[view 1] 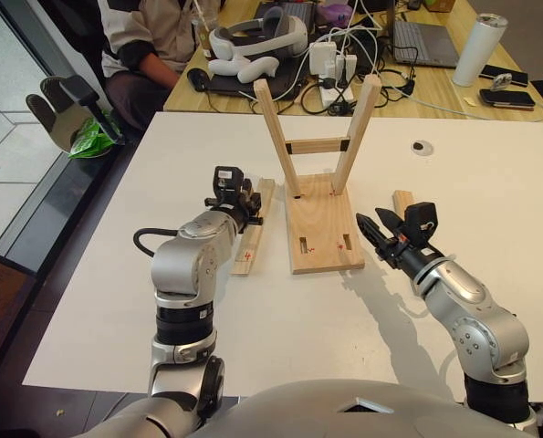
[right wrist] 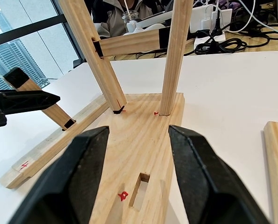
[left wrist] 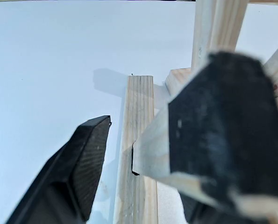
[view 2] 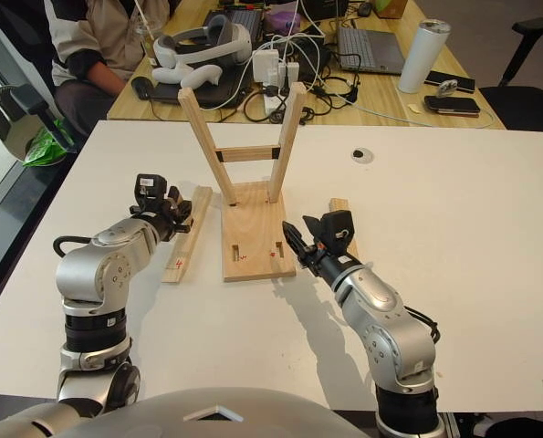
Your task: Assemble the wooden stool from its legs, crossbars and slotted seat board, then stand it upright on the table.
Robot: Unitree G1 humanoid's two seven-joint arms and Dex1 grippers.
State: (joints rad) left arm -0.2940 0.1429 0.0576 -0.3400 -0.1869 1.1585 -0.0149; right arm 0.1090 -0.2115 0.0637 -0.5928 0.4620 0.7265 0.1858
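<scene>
The slotted seat board (view 1: 324,239) lies flat mid-table. Two legs (view 1: 273,128) stand in its far slots, joined by a crossbar (view 1: 317,145). Left of the board a loose leg (view 1: 250,239) lies on the table. My left gripper (view 1: 237,197) hovers over that leg, shut on a second crossbar (right wrist: 40,100) that tilts down with its dark end at the leg's slot (left wrist: 132,161). My right gripper (view 1: 375,228) is open at the board's right edge, with nothing between its fingers (right wrist: 87,172). Another leg (right wrist: 276,158) lies just right of that gripper.
A cluttered desk behind the table holds a headset (view 1: 253,41), cables, a laptop and a white tumbler (view 1: 479,47). A person sits at the back left. A small grommet (view 1: 422,146) marks the table's far right. Open white tabletop stretches in front and right.
</scene>
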